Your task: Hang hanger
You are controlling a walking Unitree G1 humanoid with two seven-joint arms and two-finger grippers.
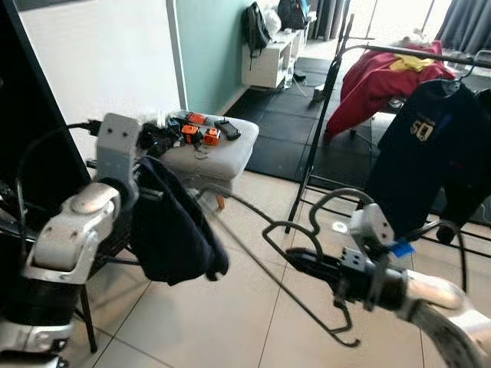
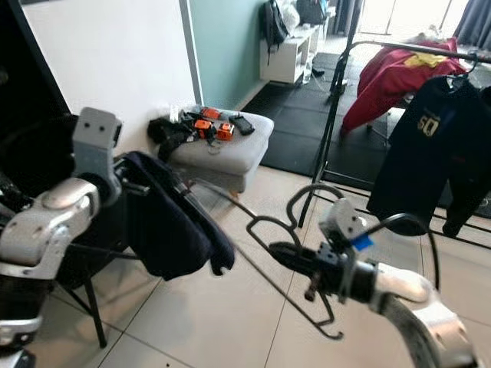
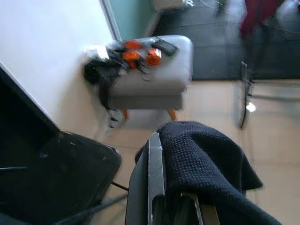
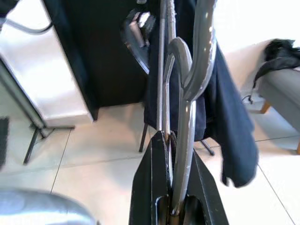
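Note:
A dark wire hanger (image 1: 335, 193) is held level in front of me, above the tiled floor. My right gripper (image 1: 303, 263) is shut on it just below the hook; the right wrist view shows the wire (image 4: 187, 93) pinched between the two black fingers (image 4: 154, 178). A dark navy knitted garment (image 1: 173, 238) hangs beside the hanger's far end on my left. My left gripper (image 3: 168, 187) is there, shut on that cloth (image 3: 201, 159), which covers most of its fingers.
A black clothes rack (image 1: 406, 52) stands ahead on the right with a navy T-shirt (image 1: 430, 146) on it and a red garment behind it. A grey ottoman (image 1: 222, 149) with orange and black items sits by the white wall. A black chair leg (image 1: 86, 322) stands at lower left.

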